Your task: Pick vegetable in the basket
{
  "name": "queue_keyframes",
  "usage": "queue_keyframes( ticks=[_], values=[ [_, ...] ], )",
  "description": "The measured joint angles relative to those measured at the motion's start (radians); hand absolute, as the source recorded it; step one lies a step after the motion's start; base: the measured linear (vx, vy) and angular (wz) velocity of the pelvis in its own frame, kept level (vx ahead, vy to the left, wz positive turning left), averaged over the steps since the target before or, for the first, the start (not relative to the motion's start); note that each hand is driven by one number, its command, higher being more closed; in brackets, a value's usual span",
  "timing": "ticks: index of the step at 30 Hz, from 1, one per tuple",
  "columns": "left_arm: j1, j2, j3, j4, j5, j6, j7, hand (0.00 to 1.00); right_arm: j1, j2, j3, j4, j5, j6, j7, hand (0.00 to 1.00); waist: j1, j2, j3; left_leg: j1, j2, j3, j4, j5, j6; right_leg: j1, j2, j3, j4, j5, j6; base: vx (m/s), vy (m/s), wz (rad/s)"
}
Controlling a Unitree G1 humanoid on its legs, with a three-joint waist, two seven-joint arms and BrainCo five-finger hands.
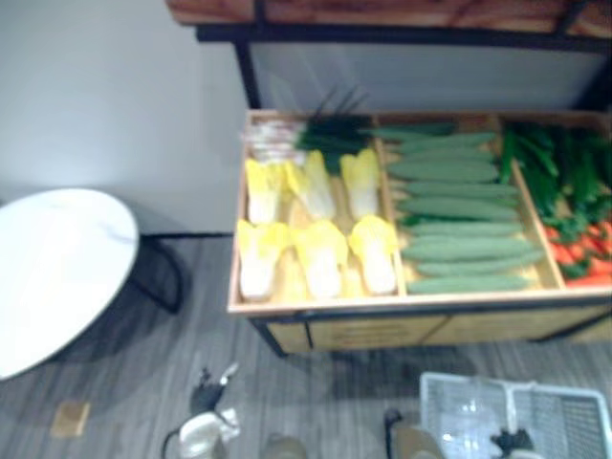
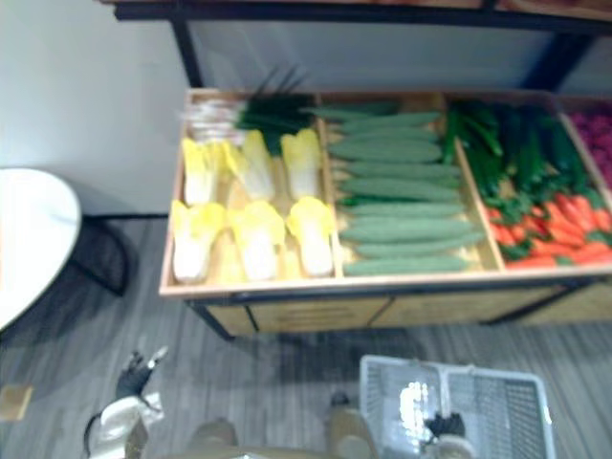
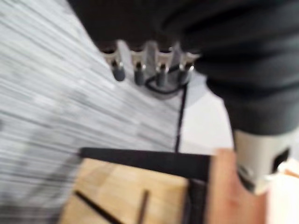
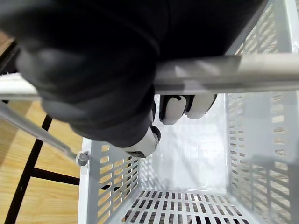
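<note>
Pale wood framed the low bench (image 1: 316, 308), whose near rim ran straight across with a strip of grey striped floor (image 1: 143, 382) open in front of it. To the left, a round white table (image 1: 57, 268) stood well apart from the bench's left edge, and floor showed between them. A small tan square (image 1: 72, 418) lay on the floor near that table.

The bench was split into compartments. The left one held yellow-white cabbages (image 1: 320, 253) in two rows, with spring onions (image 1: 330, 134) along the far side. The middle one was stacked with cucumbers (image 1: 459, 206) lying crosswise. The right one held dark green vegetables (image 1: 559, 167), with red-orange ones (image 1: 588, 258) at its near end. All the vegetables sat in the bench.

At the near right hung a white slotted basket (image 4: 261, 140), just clear of the bench's front, and its bottom lay bare. The right hand (image 4: 107, 93) carried it, fingers (image 4: 173, 109) curled round the handle (image 4: 224, 74). The left hand (image 2: 132, 379) hung low at the near left over the floor, its fingers (image 3: 140, 70) loosely straight in a row, holding nothing.
</note>
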Motion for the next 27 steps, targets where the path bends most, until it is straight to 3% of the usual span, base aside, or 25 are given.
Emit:
queue_keyframes(
  ticks=[3, 5, 8, 12, 19, 23, 27],
  values=[
    [-0.053, -0.008, -0.03, -0.248, 0.001, -0.07, 0.044, 0.0, 0.034, 0.009, -0.006, -0.014, 0.001, -0.012, -0.004, 1.0, -0.006, 0.017, -0.006, 0.047, 0.007, 0.219, -0.053, 0.032, 0.004, 0.071, 0.011, -0.107, -0.096, 0.036, -0.054, 0.1, -0.329, 0.87],
    [-0.102, -0.006, -0.046, -0.335, 0.003, -0.102, 0.056, 0.0, 0.046, 0.004, -0.013, -0.01, 0.001, -0.011, -0.004, 1.0, -0.009, 0.046, -0.012, 0.112, 0.009, 0.272, -0.177, 0.068, 0.0, 0.086, 0.047, -0.139, -0.123, 0.045, -0.069, 0.04, -0.18, 0.52],
    [-0.143, -0.006, -0.059, -0.404, 0.003, -0.114, 0.077, 0.0, 0.053, 0.013, -0.045, -0.007, 0.002, -0.011, -0.001, 1.0, -0.015, 0.056, -0.017, 0.127, 0.003, 0.238, -0.226, 0.087, 0.001, 0.092, 0.053, -0.149, -0.15, 0.066, -0.072, -0.03, -0.024, 0.09],
    [-0.146, -0.004, -0.127, -0.439, 0.002, -0.117, 0.07, 0.0, 0.089, 0.012, -0.049, 0.002, 0.003, -0.01, -0.001, 1.0, -0.037, 0.068, -0.023, 0.128, -0.033, 0.241, -0.229, 0.087, 0.002, 0.126, 0.028, -0.151, -0.208, 0.103, -0.048, -0.07, 0.079, 0.1],
    [-0.145, 0.016, -0.22, -0.394, 0.051, -0.092, 0.04, 0.0, 0.122, 0.05, -0.048, 0.01, 0.001, 0.02, 0.0, 1.0, -0.042, 0.065, -0.022, 0.127, -0.078, 0.297, -0.243, 0.089, 0.022, 0.147, -0.009, -0.103, -0.324, 0.189, -0.02, -0.08, 0.078, -0.18],
    [-0.178, 0.022, -0.29, -0.263, 0.138, -0.031, 0.029, 0.0, 0.114, 0.051, -0.047, 0.004, 0.0, 0.021, -0.001, 1.0, -0.079, 0.058, -0.015, 0.116, -0.08, 0.324, -0.258, 0.096, 0.026, 0.118, -0.007, -0.082, -0.34, 0.201, -0.02, -0.04, -0.003, -0.17],
    [-0.267, 0.02, -0.291, -0.133, 0.21, 0.012, 0.039, 0.0, 0.078, 0.055, -0.043, -0.026, 0.0, 0.023, -0.003, 1.0, -0.09, 0.054, 0.014, 0.089, -0.077, 0.367, -0.259, 0.105, 0.017, 0.057, 0.002, -0.039, -0.338, 0.223, -0.023, -0.02, -0.014, -0.38]
  ],
)
